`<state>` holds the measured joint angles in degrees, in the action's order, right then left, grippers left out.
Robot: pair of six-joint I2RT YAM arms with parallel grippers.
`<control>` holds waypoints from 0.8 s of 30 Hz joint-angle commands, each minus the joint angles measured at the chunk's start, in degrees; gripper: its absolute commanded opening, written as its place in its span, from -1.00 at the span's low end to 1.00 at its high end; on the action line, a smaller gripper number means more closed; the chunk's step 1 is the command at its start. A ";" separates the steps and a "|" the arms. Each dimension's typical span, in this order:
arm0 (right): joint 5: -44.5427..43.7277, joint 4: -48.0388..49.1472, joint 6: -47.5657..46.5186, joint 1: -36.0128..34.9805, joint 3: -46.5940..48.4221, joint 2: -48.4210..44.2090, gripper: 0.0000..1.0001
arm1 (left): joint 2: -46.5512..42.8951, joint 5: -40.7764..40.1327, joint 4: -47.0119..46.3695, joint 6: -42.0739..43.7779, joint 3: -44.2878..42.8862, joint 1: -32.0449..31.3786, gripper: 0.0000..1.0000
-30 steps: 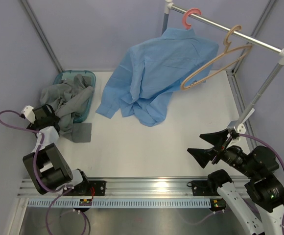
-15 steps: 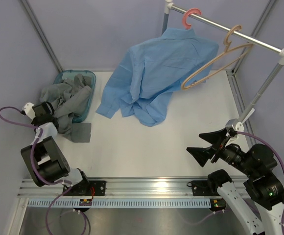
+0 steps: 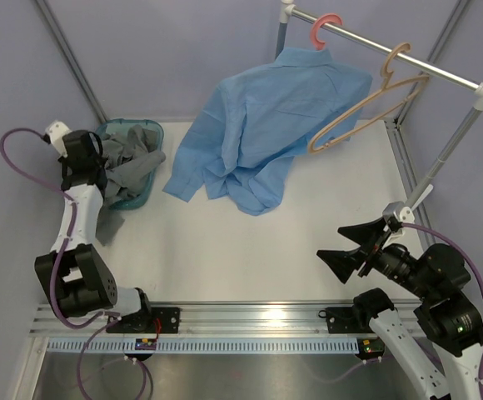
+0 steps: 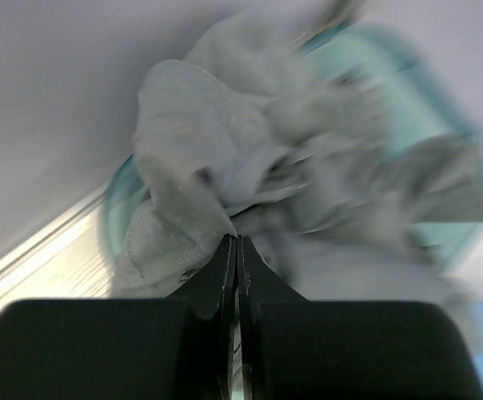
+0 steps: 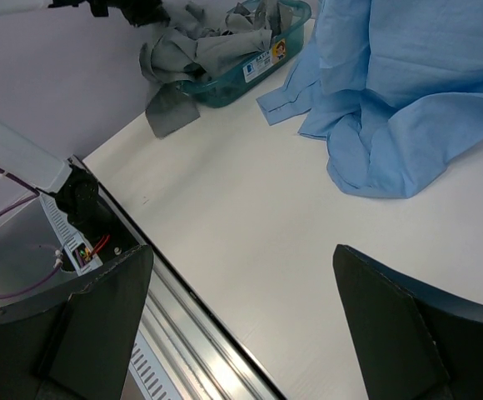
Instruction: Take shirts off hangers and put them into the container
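Left fingers [image 4: 215, 279] were pressed flat together at the tips, with a thin fold of the grey shirt [image 3: 129, 162] apparently pinched between them; the left wrist view was blurred, so how deep the grip went could not be told. Left gripper [image 4: 235, 250] sat at the left side of the teal tub [image 3: 151, 171], at the far-left of the table [image 3: 225, 250]. Most of the grey shirt was heaped inside the tub, but one tail hung outside the near rim, down toward the table. Right gripper [image 3: 350, 250] hovered over the near-right part of the table, jaws wide apart with nothing between them, well apart from any cloth. Light blue shirt [image 3: 266, 125] hung on the coral-pink hanger [image 3: 325, 25] on the metal rail [image 3: 408, 62], its lower half pooled on the table just beside the tub. Tan hanger [image 3: 366, 104] hung bare on the same rail. Step in hand looked like stowing the grey shirt: off its hanger, not fully in. Next move probably needed the pinched fold carried over the tub's middle and high enough that the loose tail cleared the rim before release. After that, the blue shirt had to come off the pink hanger; it looked larger than the tub, so bunching it would likely be needed.
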<state>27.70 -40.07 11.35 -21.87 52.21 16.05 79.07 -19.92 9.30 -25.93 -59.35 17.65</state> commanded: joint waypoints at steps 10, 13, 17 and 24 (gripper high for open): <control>-0.54 1.23 0.42 -0.81 0.18 2.84 0.99 | 24.59 0.14 6.42 5.89 -38.71 -12.02 -1.00; -1.25 0.96 0.60 -0.81 0.27 3.63 0.99 | 31.56 0.59 8.28 5.81 -44.35 -12.02 -1.00; -2.04 0.88 0.78 -0.81 0.44 5.12 0.99 | 35.98 0.76 8.19 3.53 -43.93 -11.94 -1.00; -2.48 0.96 0.42 -0.72 0.97 7.50 0.99 | 41.96 7.41 11.79 -6.38 -40.24 -8.87 -1.00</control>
<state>26.00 -40.12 11.77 -21.98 52.18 22.65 120.49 -17.50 20.53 -25.96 -101.06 6.52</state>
